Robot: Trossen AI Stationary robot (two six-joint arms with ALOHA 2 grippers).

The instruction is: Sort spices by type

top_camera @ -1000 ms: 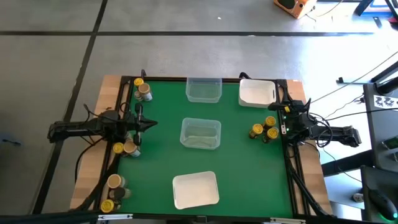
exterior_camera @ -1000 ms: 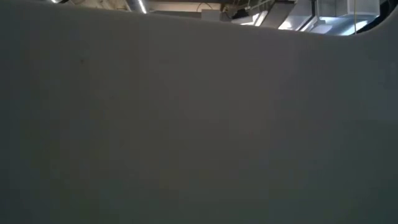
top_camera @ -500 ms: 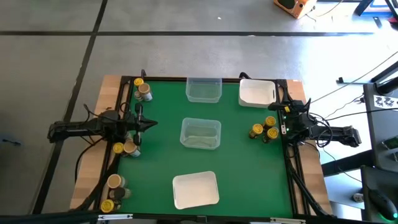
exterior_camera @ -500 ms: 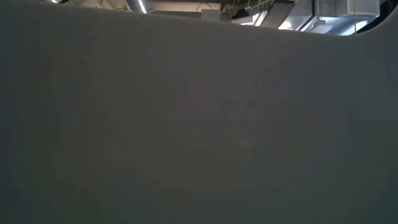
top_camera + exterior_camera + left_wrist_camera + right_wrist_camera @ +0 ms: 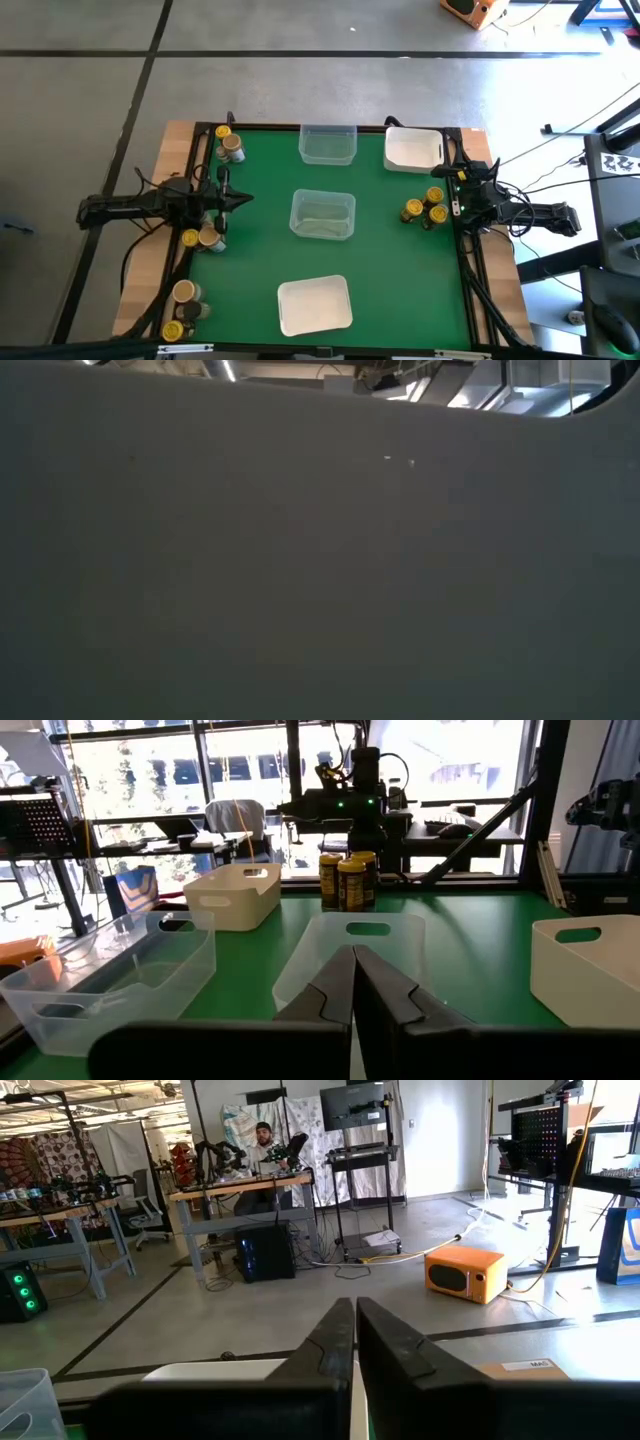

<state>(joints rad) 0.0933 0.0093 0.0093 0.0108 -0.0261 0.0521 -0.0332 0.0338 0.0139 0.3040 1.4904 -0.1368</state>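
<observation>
My left gripper (image 5: 243,198) sits at frame left, fingers pressed together, holding nothing. My right gripper (image 5: 452,207) sits at frame right beside three spice jars (image 5: 424,211), closed and empty too.

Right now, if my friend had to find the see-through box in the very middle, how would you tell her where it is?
Look at the green table from above. Four trays sit on it, and the clear tray lies at its centre, between the two arms. The white tray at the near edge is solid white, while this one shows the green through it.
</observation>
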